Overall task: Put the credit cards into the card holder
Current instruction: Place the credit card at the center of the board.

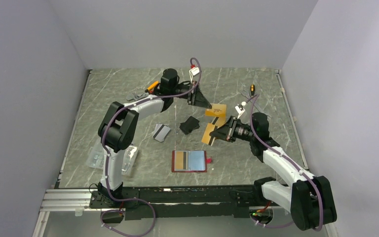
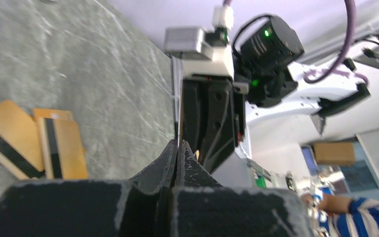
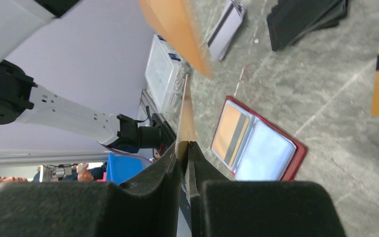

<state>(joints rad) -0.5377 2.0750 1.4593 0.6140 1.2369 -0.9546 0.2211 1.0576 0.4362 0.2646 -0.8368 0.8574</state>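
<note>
The card holder [image 1: 197, 161] lies open on the bench [image 1: 128, 98] at 6 o'clock, with a pocketed card [image 1: 179, 160] in its left side. At its 1 o'clock, the right hand [image 1: 216, 133] pinches an orange card [image 1: 208, 134] by one edge, so this looks like the carry step. Next, that card's free edge must meet a pocket mouth at a shallow angle. The left hand [image 1: 206, 104] holds another orange card at 12 o'clock. The bench around the holder looks open.
</note>
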